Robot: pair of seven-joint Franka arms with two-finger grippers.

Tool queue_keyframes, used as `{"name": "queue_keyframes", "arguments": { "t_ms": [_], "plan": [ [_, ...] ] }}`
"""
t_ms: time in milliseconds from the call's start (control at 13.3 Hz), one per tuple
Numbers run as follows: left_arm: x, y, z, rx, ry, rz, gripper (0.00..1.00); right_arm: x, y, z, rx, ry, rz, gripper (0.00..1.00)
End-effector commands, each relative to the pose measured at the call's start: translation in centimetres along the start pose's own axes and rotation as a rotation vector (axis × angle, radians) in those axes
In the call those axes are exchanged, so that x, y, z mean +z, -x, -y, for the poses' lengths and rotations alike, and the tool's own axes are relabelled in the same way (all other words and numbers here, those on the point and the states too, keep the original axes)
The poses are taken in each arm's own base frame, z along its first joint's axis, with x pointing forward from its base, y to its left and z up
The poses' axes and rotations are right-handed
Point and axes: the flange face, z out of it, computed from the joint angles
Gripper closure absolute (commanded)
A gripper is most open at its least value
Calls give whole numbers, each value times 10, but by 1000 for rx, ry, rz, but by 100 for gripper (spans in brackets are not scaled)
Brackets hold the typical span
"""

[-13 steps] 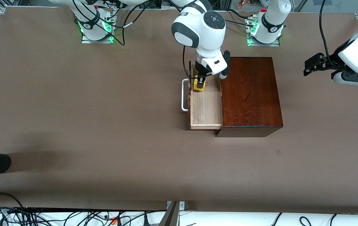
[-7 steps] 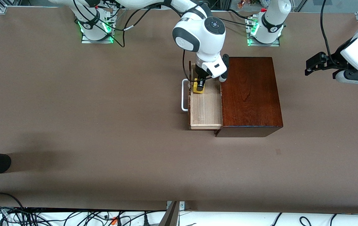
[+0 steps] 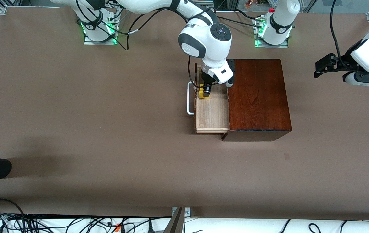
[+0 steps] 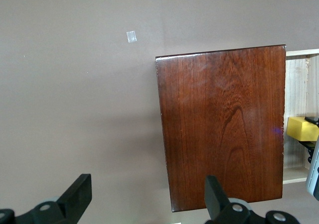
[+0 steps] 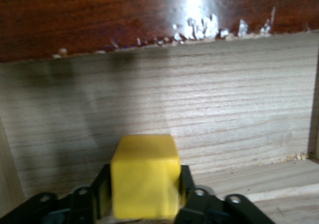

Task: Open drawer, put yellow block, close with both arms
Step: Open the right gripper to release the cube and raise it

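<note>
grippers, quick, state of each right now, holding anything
Left gripper: open, empty, waiting above the table by the dark box.
Right gripper: in the drawer, fingers around the yellow block; grip cannot be told.

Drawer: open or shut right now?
Open: the drawer is pulled out of the box, its pale floor exposed, the yellow block inside.

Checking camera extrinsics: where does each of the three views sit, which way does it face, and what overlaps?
Front: high across the table, facing both bases; shows both arms, right gripper in the open drawer, left gripper waiting aside.
Left wrist: looks down on the box top; its own fingers show, spread.
Right wrist: above the drawer, looking down into it; its fingers flank the yellow block.
Shared: yellow block appears in all three.
</note>
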Motion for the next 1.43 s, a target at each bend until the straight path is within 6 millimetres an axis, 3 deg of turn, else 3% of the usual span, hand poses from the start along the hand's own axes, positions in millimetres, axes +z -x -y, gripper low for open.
{"name": "queue_keyframes", "arguments": {
  "t_ms": [0, 225, 375, 601, 751, 901, 1126, 1352],
  "plan": [
    [-7, 3, 0, 21, -21, -8, 0, -11, 2, -5, -5, 11, 16, 0],
    [-10, 3, -1, 21, -21, -14, 0, -19, 7, -6, 1, 2, 40, 0],
    [-10, 3, -6, 32, -23, -14, 0, -63, 20, -22, 44, -9, 6, 0],
    [-9, 2, -9, 38, -22, -12, 0, -143, 72, -65, 148, -6, -14, 0],
    [-9, 2, -11, 41, -22, -12, 0, -188, 127, -104, 233, 2, 8, 0],
    [-5, 0, -22, 63, -13, -7, 0, -236, 201, -144, 346, 1, 40, 0],
    [3, 3, -85, 179, -21, 6, 0, -261, 293, -204, 511, -3, 15, 0],
    [7, 6, -153, 307, -19, 5, 0, -276, 383, -226, 673, -101, 67, 0]
  ]
}}
